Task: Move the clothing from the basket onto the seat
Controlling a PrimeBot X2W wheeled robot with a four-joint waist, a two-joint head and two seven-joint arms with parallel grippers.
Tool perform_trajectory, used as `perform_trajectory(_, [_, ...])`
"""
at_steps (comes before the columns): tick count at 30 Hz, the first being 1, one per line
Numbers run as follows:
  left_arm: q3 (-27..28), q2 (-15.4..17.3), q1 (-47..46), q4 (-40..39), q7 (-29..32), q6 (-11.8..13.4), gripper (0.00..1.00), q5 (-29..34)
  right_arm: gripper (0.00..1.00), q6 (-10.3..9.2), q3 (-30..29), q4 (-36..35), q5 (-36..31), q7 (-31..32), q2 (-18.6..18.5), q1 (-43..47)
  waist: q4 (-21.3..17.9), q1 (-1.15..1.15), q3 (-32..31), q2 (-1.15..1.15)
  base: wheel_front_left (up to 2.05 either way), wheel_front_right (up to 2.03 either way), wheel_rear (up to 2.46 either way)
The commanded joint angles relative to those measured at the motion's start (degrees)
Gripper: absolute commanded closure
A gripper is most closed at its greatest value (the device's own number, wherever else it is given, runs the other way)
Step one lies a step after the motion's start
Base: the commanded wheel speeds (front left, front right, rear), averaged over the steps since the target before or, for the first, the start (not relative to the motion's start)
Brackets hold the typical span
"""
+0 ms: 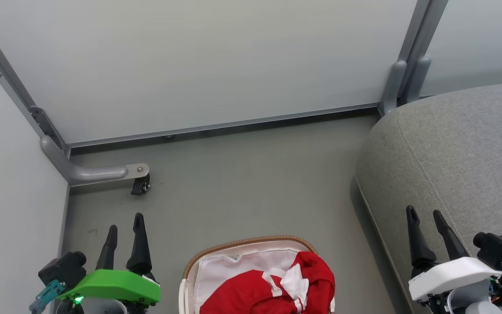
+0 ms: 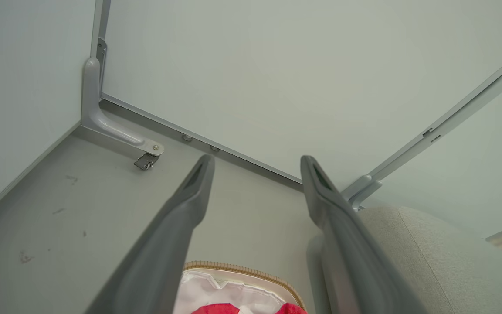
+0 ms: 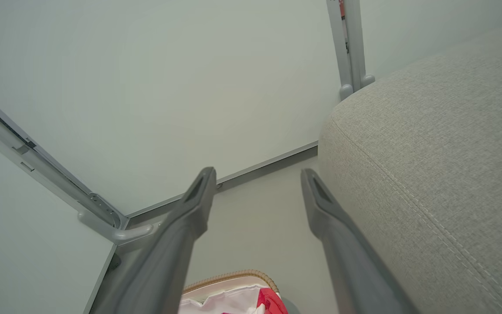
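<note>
The basket (image 1: 216, 248) with a tan woven rim and white liner stands on the floor at the bottom middle of the head view. Red clothing (image 1: 273, 285) with white bands lies bunched in it. The grey seat (image 1: 456, 157) fills the right side. My left gripper (image 1: 124, 222) hangs open to the left of the basket, nothing between its fingers. My right gripper (image 1: 425, 213) stands open over the seat's front edge, also empty. The left wrist view looks past its gripper (image 2: 257, 159) at the basket rim (image 2: 242, 270). Below my right gripper (image 3: 257, 172) in the right wrist view lie the basket (image 3: 229, 277) and the seat (image 3: 434, 152).
Pale partition walls (image 1: 190, 61) close off the back and left. A grey metal foot with a caster (image 1: 140, 185) juts onto the floor at the back left corner. Another upright post (image 1: 401, 83) stands by the seat's far corner. Grey floor (image 1: 251, 183) lies between basket and wall.
</note>
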Motion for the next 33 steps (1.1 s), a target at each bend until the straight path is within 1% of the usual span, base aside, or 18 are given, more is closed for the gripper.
perform_trajectory(1, [-0.16, 0.42, 0.03, -0.18, -0.44, 0.25, 0.0, 1.33, 0.0, 0.02, 0.15, -0.4, -1.67, -0.54, -0.39, 0.11, -0.01, 0.0, -0.03, 0.0, 0.0, 0.0, 0.0])
perform_trajectory(17, [-1.72, 0.5, 0.73, 1.65, -2.69, 1.15, 0.0, 8.98, 0.0, 0.02, 1.26, 0.14, -11.1, -2.71, -0.47, 1.28, 0.22, 0.0, -0.26, 0.0, 0.0, 0.0, 0.0])
perform_trajectory(33, [-3.11, 0.56, 1.37, 3.61, -4.53, 1.75, 0.0, 14.84, 0.0, 0.03, 1.63, -0.05, -18.82, -4.68, -0.56, 2.36, 0.66, 0.0, -0.46, 0.0, 0.0, 0.0, 0.0])
